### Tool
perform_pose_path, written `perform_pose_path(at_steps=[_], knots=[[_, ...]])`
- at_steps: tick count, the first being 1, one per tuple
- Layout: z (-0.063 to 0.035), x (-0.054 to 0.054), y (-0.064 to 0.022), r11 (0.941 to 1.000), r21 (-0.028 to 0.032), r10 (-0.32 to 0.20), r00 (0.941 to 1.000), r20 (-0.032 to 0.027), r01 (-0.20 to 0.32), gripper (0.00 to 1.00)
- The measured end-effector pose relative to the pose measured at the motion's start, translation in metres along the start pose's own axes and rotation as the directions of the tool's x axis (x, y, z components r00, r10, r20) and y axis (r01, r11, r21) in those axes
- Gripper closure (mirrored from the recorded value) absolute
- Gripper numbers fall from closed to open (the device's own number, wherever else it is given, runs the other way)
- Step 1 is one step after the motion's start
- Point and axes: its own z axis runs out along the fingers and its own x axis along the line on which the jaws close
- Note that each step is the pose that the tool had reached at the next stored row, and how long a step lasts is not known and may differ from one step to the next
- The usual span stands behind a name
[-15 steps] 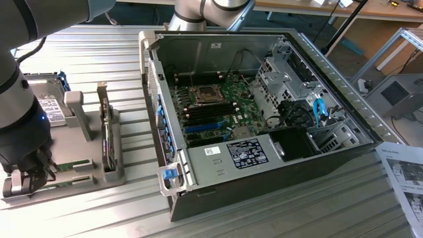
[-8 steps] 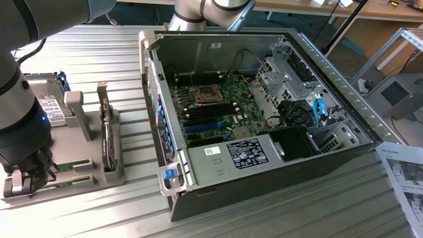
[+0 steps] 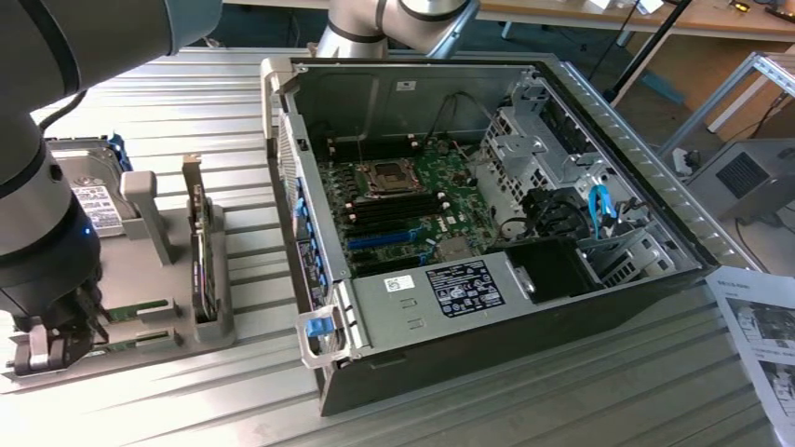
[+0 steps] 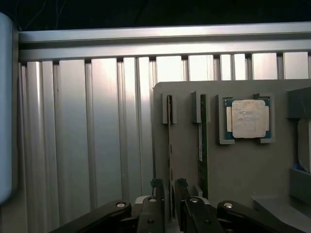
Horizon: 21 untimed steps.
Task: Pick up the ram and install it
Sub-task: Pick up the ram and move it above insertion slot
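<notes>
In the wrist view a ram stick (image 4: 169, 141) stands on edge in a slot of the grey parts tray (image 4: 184, 165), seen from above as a thin dark line. My gripper (image 4: 168, 188) hangs right over its near end. One fingertip (image 4: 155, 187) is on each side of the board, and small gaps show, so it is open and astride the ram. A second green stick (image 4: 202, 145) stands in the neighbouring slot. In the exterior view my gripper (image 3: 50, 346) is low over the tray (image 3: 137, 358) at that view's left.
A square silver processor (image 4: 249, 119) lies in its tray recess beside the sticks. In the exterior view a hard drive (image 3: 85, 197) and an upright expansion card (image 3: 199, 251) share the tray. The open computer case (image 3: 472, 214) lies in the middle, and paper sheets (image 3: 761, 326) lie at the right.
</notes>
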Motion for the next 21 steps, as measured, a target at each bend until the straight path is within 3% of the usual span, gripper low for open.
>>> perform_pose_path(at_steps=[14,21], knots=[[0.0075,0.000,-0.0003,1.0000,0.0001,-0.001,1.0000,0.0000,0.001,0.76],[0.0147,0.001,-0.0009,1.0000,-0.0002,-0.001,1.0000,0.0036,0.001,0.76]])
